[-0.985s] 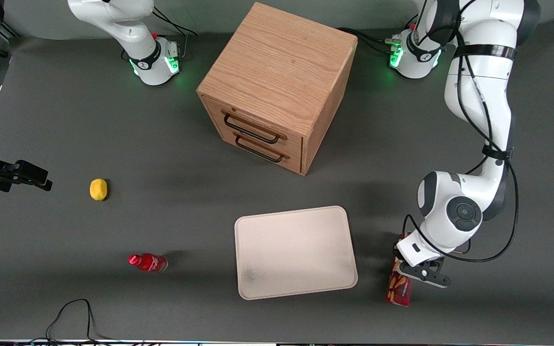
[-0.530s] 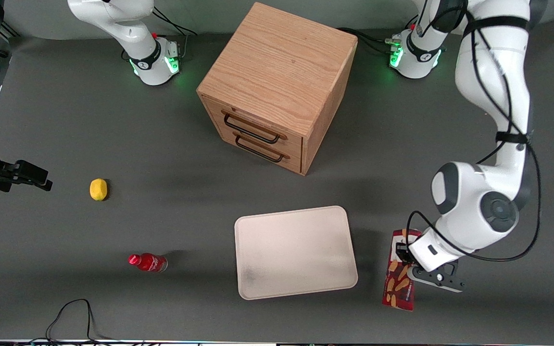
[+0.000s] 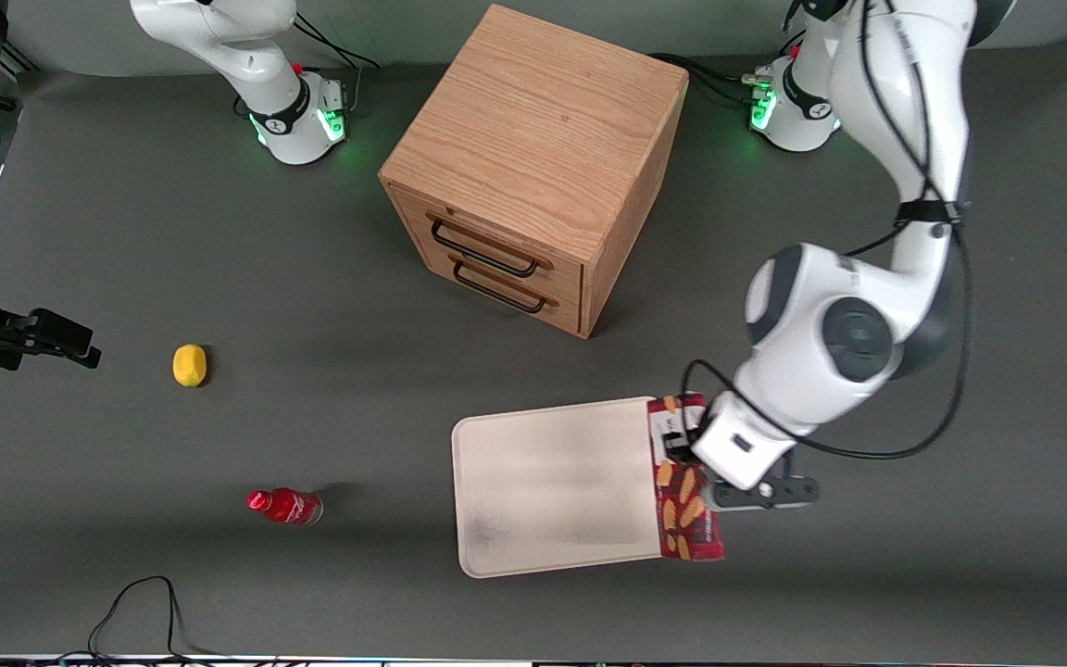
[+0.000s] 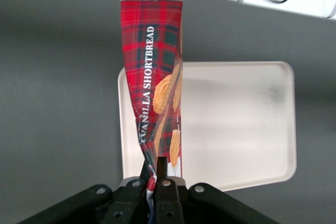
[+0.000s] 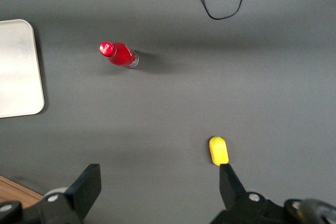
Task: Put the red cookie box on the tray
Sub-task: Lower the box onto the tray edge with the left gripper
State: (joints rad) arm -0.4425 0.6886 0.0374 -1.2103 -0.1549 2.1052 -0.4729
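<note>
The red cookie box (image 3: 686,509), a long red tartan package with tan cookie pictures, hangs in the air over the tray's edge toward the working arm's end. The left gripper (image 3: 682,443) is shut on the box's white end and holds it lifted. In the left wrist view the box (image 4: 153,87) stretches away from the gripper (image 4: 156,174), lying above the tray's (image 4: 236,129) rim. The cream-white tray (image 3: 552,491) lies flat on the grey table, nearer the front camera than the cabinet. It also shows in the right wrist view (image 5: 18,72).
A wooden two-drawer cabinet (image 3: 533,157) stands farther from the front camera than the tray. A small red bottle (image 3: 285,506) and a yellow lemon (image 3: 189,364) lie toward the parked arm's end. A black cable (image 3: 135,611) loops near the table's front edge.
The left gripper has lifted the cookie box off the table and carried it sideways toward the tray. The box now hangs over the tray's edge.
</note>
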